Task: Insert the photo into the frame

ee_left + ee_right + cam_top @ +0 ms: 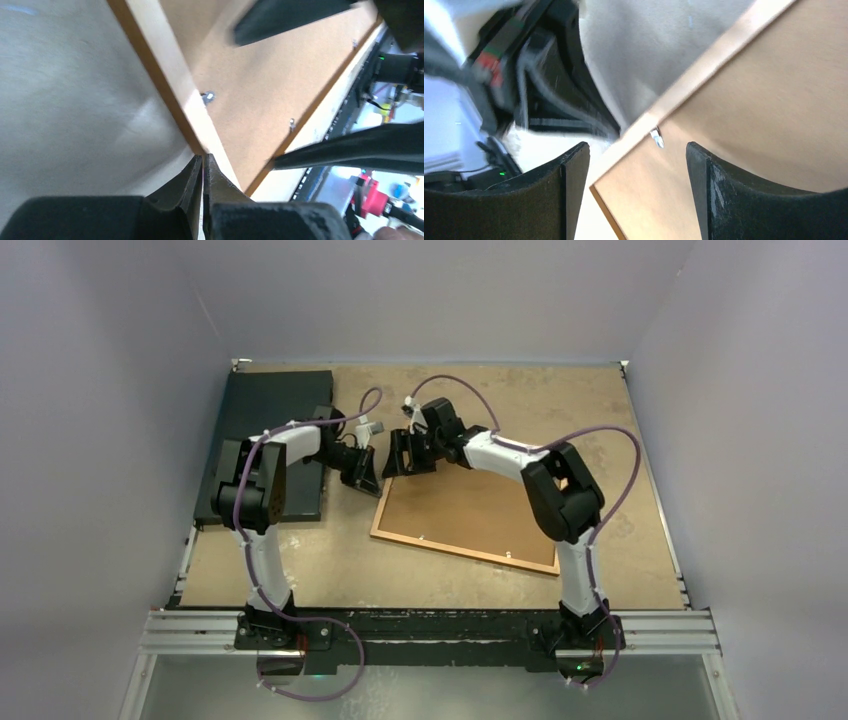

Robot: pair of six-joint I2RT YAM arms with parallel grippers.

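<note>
The frame (455, 549) lies back side up in the middle of the table, its narrow orange-brown border around a plain brown backing board (470, 510). The photo is out of view. My left gripper (362, 472) is shut, and in the left wrist view its tips (204, 158) sit right at the left edge of the frame (150, 65). My right gripper (408, 455) hovers by the middle of the frame's left side. In the right wrist view it (636, 172) is open, with the frame's left side ahead of its fingers and touching neither.
A dark grey-black mat (265, 405) lies at the far left under my left arm. Small metal tabs (208, 96) (655, 137) stand along the frame's inner edge. Grey walls enclose the table on three sides. The two grippers are close together.
</note>
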